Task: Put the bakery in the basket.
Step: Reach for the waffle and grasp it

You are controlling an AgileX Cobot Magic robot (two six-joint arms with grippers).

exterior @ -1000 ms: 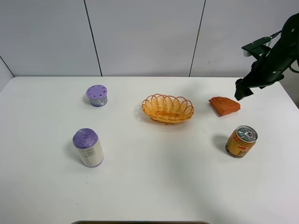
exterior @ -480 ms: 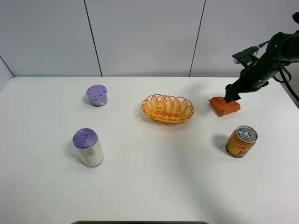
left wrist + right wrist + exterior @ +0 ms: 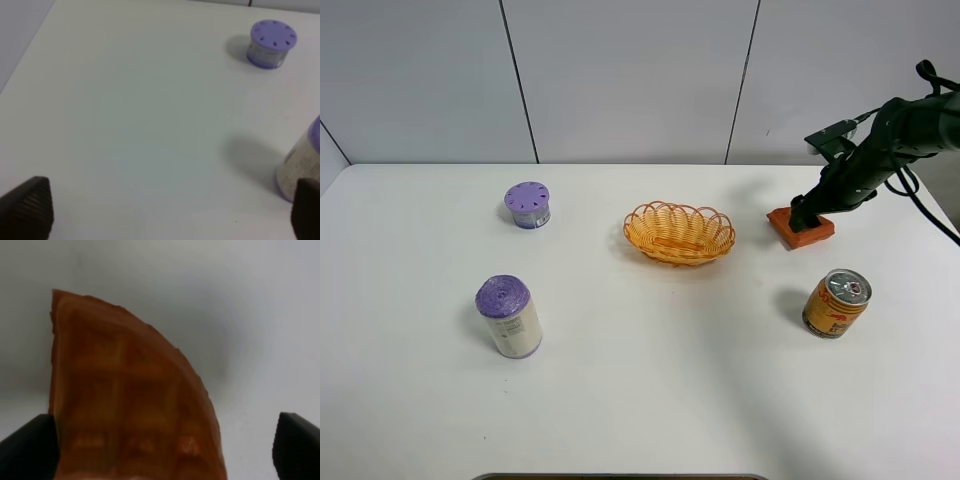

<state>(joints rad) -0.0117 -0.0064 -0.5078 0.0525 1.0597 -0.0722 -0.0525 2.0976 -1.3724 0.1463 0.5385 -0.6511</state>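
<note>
The bakery (image 3: 807,233), an orange-brown wedge with a gridded top, lies on the white table right of the basket (image 3: 680,234). The basket is an oval orange-yellow wicker one at the table's middle and holds nothing. My right gripper (image 3: 804,211) is down at the bakery's far side. In the right wrist view the bakery (image 3: 130,400) fills the space between the two spread fingertips of the right gripper (image 3: 160,450), which is open. My left gripper (image 3: 165,210) is open and empty over bare table; it does not show in the exterior view.
A yellow-orange drink can (image 3: 836,303) stands in front of the bakery. A low purple-lidded jar (image 3: 527,205) and a white cylinder with a purple top (image 3: 508,316) stand at the left; both also show in the left wrist view, the jar (image 3: 272,44) and the cylinder (image 3: 306,165).
My right arm has come down and to the left, from above the table's right edge to the bakery. The bakery and the other objects have not moved.
</note>
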